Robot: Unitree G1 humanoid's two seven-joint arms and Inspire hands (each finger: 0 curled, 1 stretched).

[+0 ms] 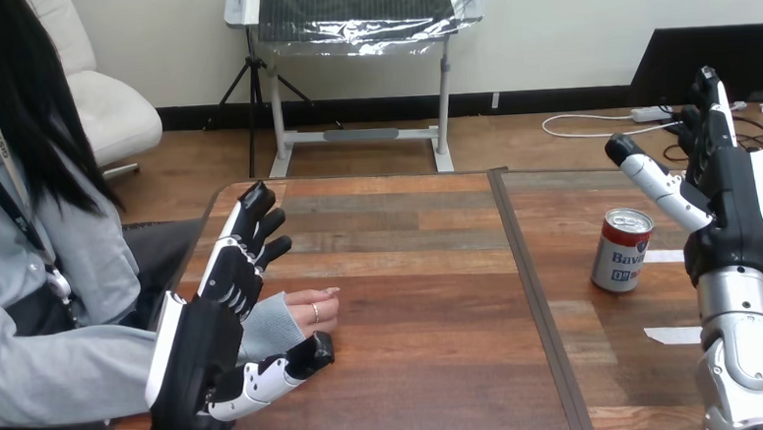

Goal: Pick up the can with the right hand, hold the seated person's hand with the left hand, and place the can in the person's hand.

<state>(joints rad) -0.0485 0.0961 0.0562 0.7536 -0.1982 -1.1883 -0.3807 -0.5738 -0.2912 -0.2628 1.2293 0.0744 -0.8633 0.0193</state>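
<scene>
Head view. The table (410, 273) is dark wood, with a seam (532, 296) running from 12 to 6 o'clock a little right of centre.

The left hand (202, 352) stands at 8 o'clock of the view, on edge, its white-shelled back turned left. Its fingers (251, 242) are straight and point toward 1 o'clock. Its thumb (292, 363) sticks out toward 3 o'clock, low over the wood. The hand is spread wide and has hold of nothing. The person's hand (309, 312) lies on the table at 3 o'clock of the left palm, loosely curled, knuckles up, in the gap between fingers and thumb. Its forearm is partly hidden behind the left hand. Neither fingers nor thumb curl round it, and I cannot tell whether the palm touches it.

The can (623, 250) stands upright on the table right of the seam, at 3 o'clock of the view, red and white with a silver top. The right hand (737, 206) is at 3 o'clock of the can, near but apart, with wood showing between them. Its fingers (712, 99) are straight and point to 12 o'clock. Its thumb (652, 176) reaches toward 10 o'clock, the tip above the can's top and clear of it. This hand too is spread wide and holds nothing. Its silver forearm (745, 354) rises from the bottom edge.

Three white tape strips lie on the wood: one (668, 256) at 3 o'clock of the can, another at 5 o'clock, the third right of the right hand.
</scene>
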